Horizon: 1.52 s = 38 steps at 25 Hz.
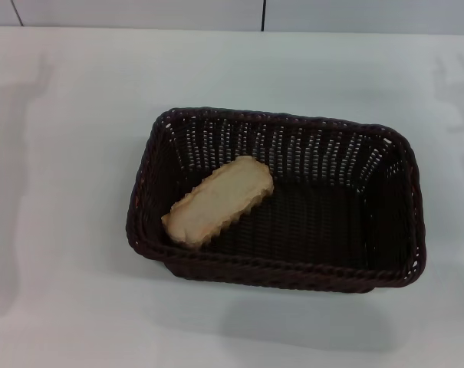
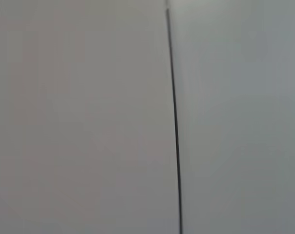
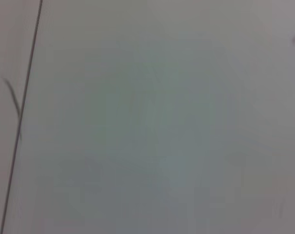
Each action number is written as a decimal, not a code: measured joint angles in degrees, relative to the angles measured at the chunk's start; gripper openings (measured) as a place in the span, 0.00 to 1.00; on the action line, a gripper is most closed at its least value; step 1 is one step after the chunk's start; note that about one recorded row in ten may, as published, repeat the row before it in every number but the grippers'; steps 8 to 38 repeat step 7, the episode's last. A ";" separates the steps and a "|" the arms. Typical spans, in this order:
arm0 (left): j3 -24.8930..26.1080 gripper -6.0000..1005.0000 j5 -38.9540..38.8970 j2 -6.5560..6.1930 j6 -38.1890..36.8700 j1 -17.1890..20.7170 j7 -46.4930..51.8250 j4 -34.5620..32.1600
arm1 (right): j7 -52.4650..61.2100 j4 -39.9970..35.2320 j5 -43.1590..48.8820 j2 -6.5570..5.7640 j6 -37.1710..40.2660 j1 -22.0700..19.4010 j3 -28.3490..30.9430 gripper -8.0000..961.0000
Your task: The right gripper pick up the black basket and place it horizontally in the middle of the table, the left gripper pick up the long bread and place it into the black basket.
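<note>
In the head view, the black basket [image 1: 276, 201] is seen lying lengthwise across the middle of the table [image 1: 63, 153], and the long bread [image 1: 218, 201] is seen inside it, pale underside up, propped at a slant in the left end. The task is judged complete as things lie. The basket is judged light and fairly stiff, best taken by its braided rim; the bread is judged light and firm, perhaps smooth, best pinched across its narrow width. Neither gripper is shown here.

In the left wrist view, only a pale surface with a thin dark seam is shown; the left gripper is not visible, so its opening cannot be told.

In the right wrist view, a similar pale surface is shown; the right gripper is likewise unseen.
</note>
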<state>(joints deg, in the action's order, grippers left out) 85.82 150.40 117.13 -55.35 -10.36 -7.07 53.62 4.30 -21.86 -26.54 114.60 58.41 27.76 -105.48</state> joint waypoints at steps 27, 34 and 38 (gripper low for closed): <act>4.44 0.86 11.92 -2.11 -0.55 -3.83 26.49 -11.53 | -0.33 -0.13 0.40 0.50 -1.48 0.71 3.33 0.38; 4.44 0.86 11.92 -2.11 -0.55 -3.83 26.49 -11.53 | -0.33 -0.13 0.40 0.50 -1.48 0.71 3.33 0.38; 4.44 0.86 11.92 -2.11 -0.55 -3.83 26.49 -11.53 | -0.33 -0.13 0.40 0.50 -1.48 0.71 3.33 0.38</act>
